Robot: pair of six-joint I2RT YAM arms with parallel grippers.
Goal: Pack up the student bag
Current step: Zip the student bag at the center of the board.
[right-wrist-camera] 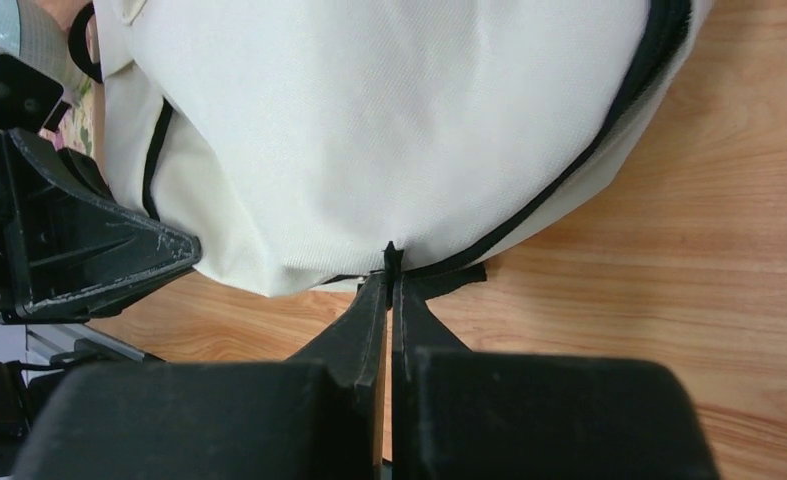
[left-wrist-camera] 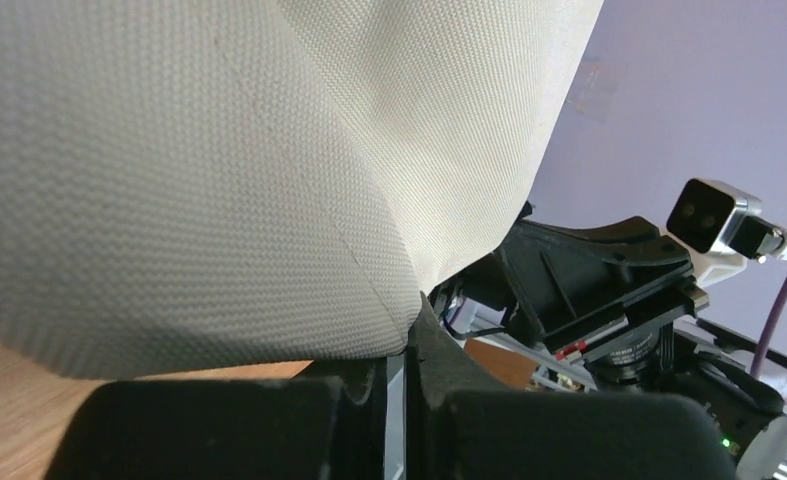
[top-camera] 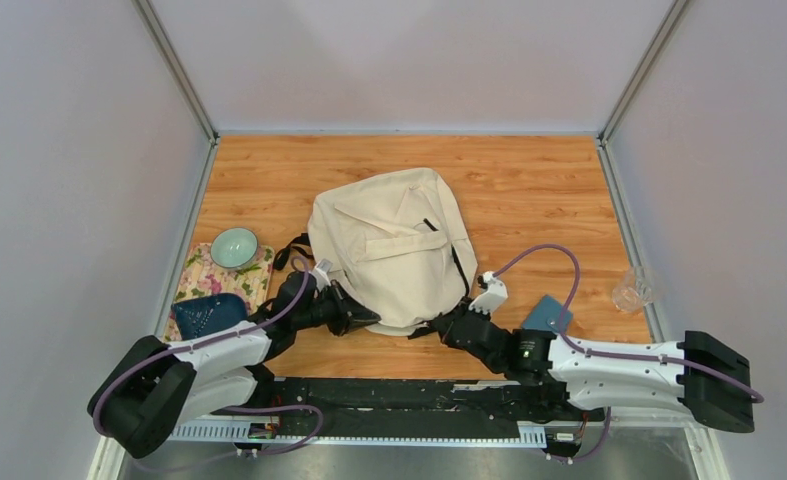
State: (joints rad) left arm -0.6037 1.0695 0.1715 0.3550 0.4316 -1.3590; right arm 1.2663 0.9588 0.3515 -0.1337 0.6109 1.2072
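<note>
Left gripper (left-wrist-camera: pixel 406 335) nips the cream student bag (top-camera: pixel 389 240) by the fabric edge at its fingertips, while right gripper (right-wrist-camera: pixel 390 275) is pressed together on the black-trimmed hem just ahead.

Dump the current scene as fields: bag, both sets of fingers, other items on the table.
bag: student bag, lying mid-table, front pocket up
left fingers: shut, pinching fabric at the bag's near edge
right fingers: shut on black trim at the bag's near edge
left of bag: teal bowl on floral mat; dark blue pouch at the mat's near end
right of bag: flat blue item by the right arm; clear cup at the table edge
</note>
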